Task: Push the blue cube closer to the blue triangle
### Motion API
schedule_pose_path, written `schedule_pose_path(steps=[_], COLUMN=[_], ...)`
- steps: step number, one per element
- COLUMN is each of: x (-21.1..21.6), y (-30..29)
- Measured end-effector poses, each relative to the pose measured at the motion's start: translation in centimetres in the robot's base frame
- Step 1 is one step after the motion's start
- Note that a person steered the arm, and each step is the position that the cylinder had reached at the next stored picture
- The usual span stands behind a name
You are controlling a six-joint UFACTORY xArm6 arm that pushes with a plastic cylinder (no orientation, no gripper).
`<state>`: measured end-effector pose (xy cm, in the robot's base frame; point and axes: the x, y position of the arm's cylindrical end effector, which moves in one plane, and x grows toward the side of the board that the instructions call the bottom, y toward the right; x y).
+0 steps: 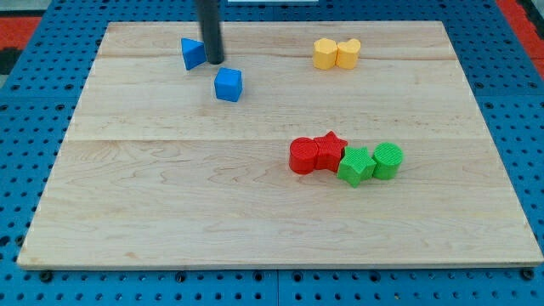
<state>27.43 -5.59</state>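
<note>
We had no jaws to report, only my tip touching the blue triangle at its 3 o'clock side, with the blue cube near at the triangle's 4 o'clock on the table; light, rigid and slippery-looking, it seemed best pushed squarely from its 4 o'clock face.

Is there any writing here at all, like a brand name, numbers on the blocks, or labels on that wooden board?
None: no words, numbers, brands or signs can be read.
The wooden board is bare wood.
The blue cube, blue triangle, two yellow blocks, red blocks and green blocks are plain coloured.
My tip, right of the triangle, is unmarked.
</note>
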Motion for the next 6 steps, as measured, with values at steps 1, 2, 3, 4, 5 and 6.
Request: schedule_pose_path(steps=[1, 2, 3, 4, 5, 6], x=[-1.1, 5.1, 8.7, 5.5, 3.8, 12.6], y=[7.3, 9.4, 4.8, -4.0, -6.6, -2.2])
